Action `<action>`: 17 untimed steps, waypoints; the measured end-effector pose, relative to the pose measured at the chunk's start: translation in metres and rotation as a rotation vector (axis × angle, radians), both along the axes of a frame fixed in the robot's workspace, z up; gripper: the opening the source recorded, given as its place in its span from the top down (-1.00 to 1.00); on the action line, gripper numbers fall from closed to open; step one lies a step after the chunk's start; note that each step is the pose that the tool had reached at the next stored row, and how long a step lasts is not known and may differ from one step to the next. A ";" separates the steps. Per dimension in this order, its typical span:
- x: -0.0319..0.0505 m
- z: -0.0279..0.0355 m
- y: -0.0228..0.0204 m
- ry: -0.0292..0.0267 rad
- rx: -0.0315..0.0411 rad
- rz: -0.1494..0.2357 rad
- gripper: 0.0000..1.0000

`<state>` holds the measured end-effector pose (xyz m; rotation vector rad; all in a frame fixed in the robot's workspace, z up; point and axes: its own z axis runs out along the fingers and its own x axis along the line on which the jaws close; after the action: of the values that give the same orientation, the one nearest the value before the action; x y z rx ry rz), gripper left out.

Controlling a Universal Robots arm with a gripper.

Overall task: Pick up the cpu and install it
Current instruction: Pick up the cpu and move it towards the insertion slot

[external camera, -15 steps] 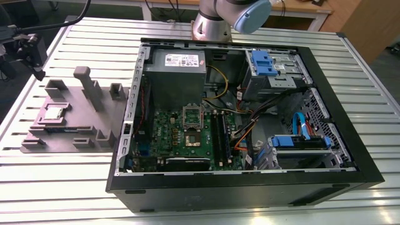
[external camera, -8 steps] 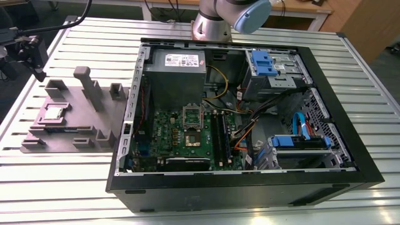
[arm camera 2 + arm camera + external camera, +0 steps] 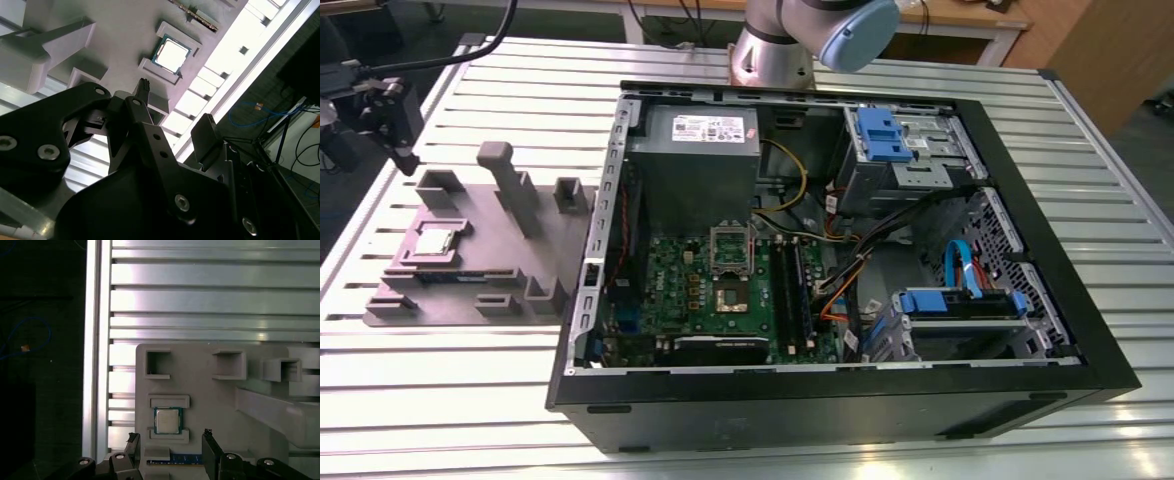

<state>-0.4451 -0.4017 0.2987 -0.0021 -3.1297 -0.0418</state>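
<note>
cpu point(image 3: 167, 420) | seated in grey fixture point(image 3: 210, 405) | gripper point(image 3: 169, 434) spread, not touching

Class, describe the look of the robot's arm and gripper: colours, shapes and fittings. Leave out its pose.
The arm is a silver-grey metal tube with a rounded pale-blue joint cap. The gripper is matt black, built from flat angular plates fixed with round silver screw heads. Its two jaws are narrow black bars with small ridged tips.
</note>
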 end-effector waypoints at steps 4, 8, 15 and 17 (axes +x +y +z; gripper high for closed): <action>0.0000 -0.0017 0.0000 -0.0001 0.0001 0.000 -0.21; 0.0000 -0.0028 0.0000 -0.0001 0.0000 0.000 -0.21; 0.0000 -0.0069 0.0000 -0.0007 0.0000 0.000 -0.21; 0.0000 -0.0087 0.0000 -0.0008 0.0001 0.000 -0.21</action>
<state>-0.4451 -0.4017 0.2901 -0.0022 -3.1305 -0.0419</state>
